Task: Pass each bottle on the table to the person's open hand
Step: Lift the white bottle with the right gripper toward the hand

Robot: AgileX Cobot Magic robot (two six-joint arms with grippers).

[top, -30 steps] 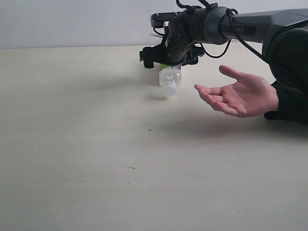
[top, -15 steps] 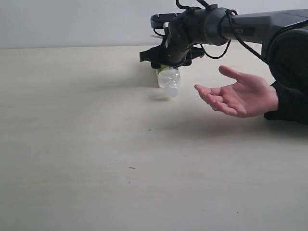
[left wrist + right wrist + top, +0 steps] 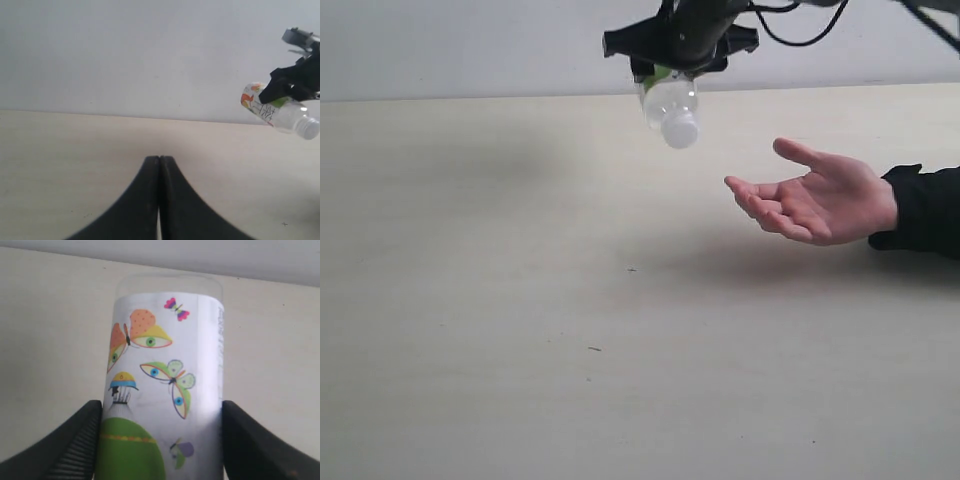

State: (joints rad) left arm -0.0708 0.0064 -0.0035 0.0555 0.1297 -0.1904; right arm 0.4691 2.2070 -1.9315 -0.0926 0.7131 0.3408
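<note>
**Right claw [image 3: 672, 50] has the bottle [image 3: 669, 100] up in the air, open hand [image 3: 817, 203] just off to the side**

Right claw is clamped across the body of the bottle. One black finger [image 3: 75, 445] sits on each side of the label [image 3: 160, 385], so the jaws stand about as wide as the bottle itself. The wrist camera gets a really close look at that label. It's white with cartoon butterflies and a green blob at the near end, then clear plastic past it.

In the outside view the bottle hangs well clear of the tabletop [image 3: 470, 300]. It's tilted, with its white cap [image 3: 679, 130] pointing down and toward the camera.

The hand is to the right of the bottle in that view and lower than it, near but not touching. Palm up, fingers spread a little, thumb on top, black sleeve [image 3: 926, 210] at the wrist. It's low over the tabletop, and I honestly can't tell if the back of it rests on the surface.

Left claw [image 3: 159, 159] has hold of nothing, its two dark fingers pressed tight together with no gap, high over the tabletop. Its camera looks across the pale surface to a plain wall [image 3: 125, 50]. It also catches the bottle in the other claw's grip, well apart from the left claw.

Tabletop is pale cream wood grain with a couple of tiny dark specks [image 3: 631, 269].
</note>
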